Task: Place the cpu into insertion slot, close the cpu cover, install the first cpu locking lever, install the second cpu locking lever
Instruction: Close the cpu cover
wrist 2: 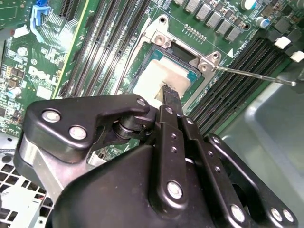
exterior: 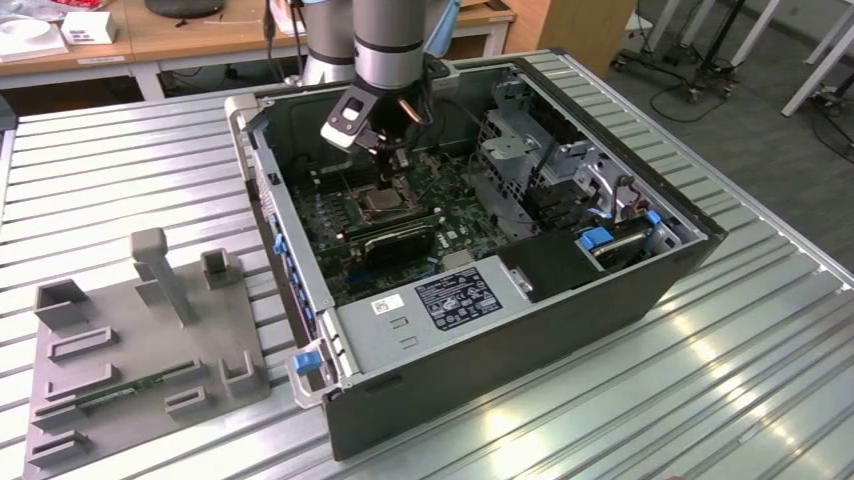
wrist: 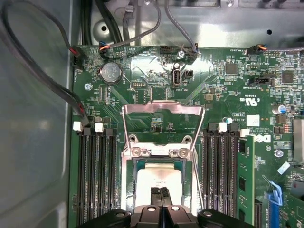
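The tool [wrist: 160, 194] is hanging low inside an open computer case [exterior: 467, 380], its two narrow fingertips [wrist 2: 169, 97] pressing flat together with nothing showing between them. They are pointing at the middle of the cpu [wrist: 159, 175], and I cannot tell whether they are touching its pale top or hovering just above it. The cpu is sitting squarely in the insertion slot [wrist: 127, 175], which suggests the first step is done and the closed tips are there to press or check the chip, not to carry it. Just beyond the slot, the cpu cover [wrist: 164, 108] is standing flipped open on its hinge, so green board is showing through its square cut-out and the chip is lying bare. In the second wrist view a thin locking lever [wrist 2: 251, 76] is sticking out sideways over the neighbouring sockets, unlatched. Long black memory slots [wrist: 95, 175] are running close along both sides of the slot, leaving the tool little room sideways. Farther out, a grey drive cage [exterior: 514, 150] and the case walls are hemming in the arm, so the open way is looking to be straight up. The case is lying on a ribbed metal bench [exterior: 134, 150], with a grey parts tray [exterior: 134, 340] well apart on the exterior view's left.
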Robot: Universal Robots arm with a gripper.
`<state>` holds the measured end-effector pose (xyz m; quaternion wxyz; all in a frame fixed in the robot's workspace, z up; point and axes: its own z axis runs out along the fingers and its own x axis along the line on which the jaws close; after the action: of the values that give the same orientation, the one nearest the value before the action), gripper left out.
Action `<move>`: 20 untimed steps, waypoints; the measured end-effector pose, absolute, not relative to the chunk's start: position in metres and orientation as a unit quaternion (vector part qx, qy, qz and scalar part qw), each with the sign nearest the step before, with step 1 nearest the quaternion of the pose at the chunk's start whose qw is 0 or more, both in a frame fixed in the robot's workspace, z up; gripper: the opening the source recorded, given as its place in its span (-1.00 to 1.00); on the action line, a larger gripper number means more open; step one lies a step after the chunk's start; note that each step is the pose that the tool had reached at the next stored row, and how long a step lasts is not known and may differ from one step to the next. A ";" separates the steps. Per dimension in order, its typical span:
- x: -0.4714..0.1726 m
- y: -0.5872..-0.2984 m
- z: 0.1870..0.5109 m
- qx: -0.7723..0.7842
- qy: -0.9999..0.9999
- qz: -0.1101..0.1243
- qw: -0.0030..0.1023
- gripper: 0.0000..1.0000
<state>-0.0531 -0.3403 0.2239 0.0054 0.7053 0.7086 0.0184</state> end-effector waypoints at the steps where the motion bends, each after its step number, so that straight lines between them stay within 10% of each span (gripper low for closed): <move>1: -0.053 -0.340 0.226 0.705 0.709 0.018 0.005 -0.79; 20: -0.053 -0.340 0.255 0.705 0.709 0.018 0.005 -0.79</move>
<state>-0.0532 -0.3403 0.2552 0.0054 0.7053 0.7086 0.0184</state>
